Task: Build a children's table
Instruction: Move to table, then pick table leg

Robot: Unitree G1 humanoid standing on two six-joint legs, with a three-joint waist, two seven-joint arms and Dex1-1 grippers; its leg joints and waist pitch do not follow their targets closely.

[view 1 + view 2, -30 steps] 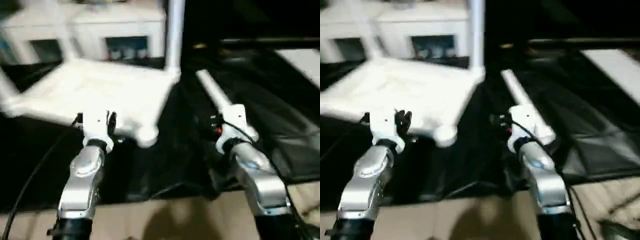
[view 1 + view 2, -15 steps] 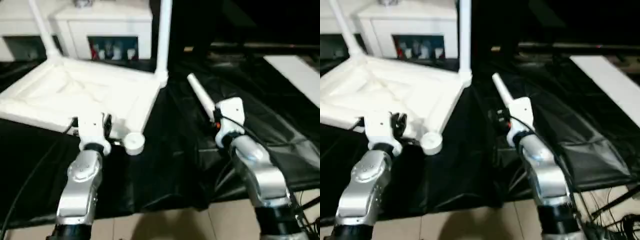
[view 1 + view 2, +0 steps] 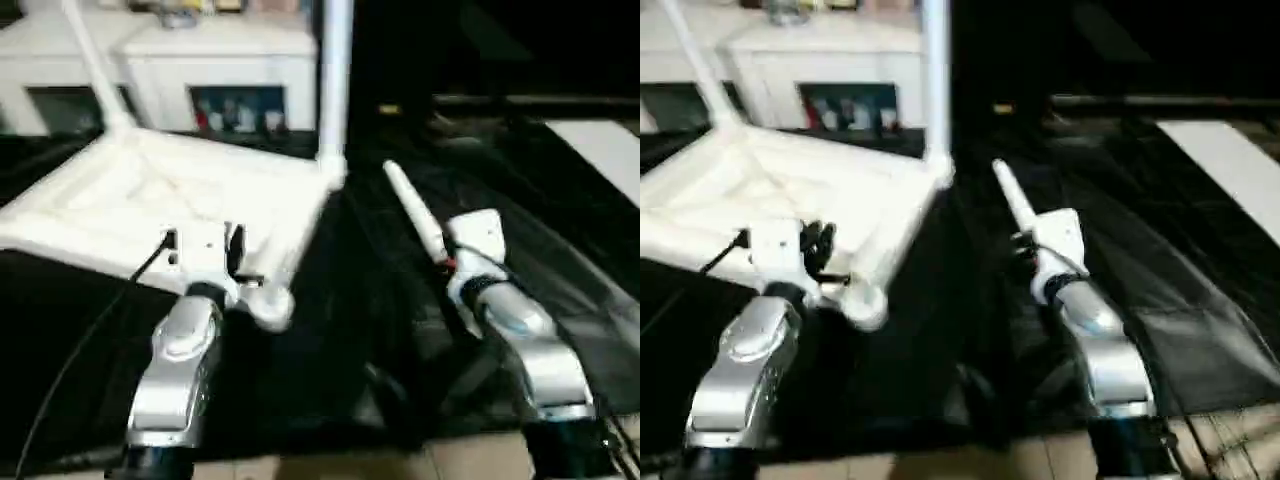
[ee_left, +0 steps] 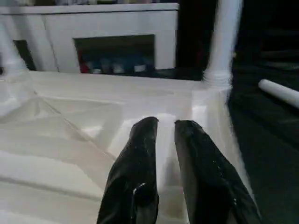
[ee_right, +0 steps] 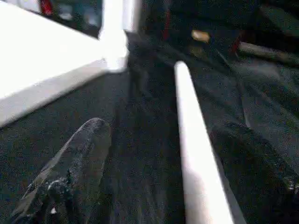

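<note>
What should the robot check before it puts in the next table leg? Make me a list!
1. Table top lies underside up: ok.
2. Two legs standing in the far corner sockets: ok.
3. Near corner socket empty for a leg: ok.
4. Loose leg lies between the right gripper fingers, spread wide: ok.
5. Leg actually gripped: not ok.
6. Left gripper steadying the table top: cannot tell.

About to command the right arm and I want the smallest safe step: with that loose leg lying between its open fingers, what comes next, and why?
Probably close the right tool on the loose leg. The leg lies on the black sheet between the spread fingers, not yet gripped. The upturned tabletop has an empty near corner socket, where this leg could go next.
</note>
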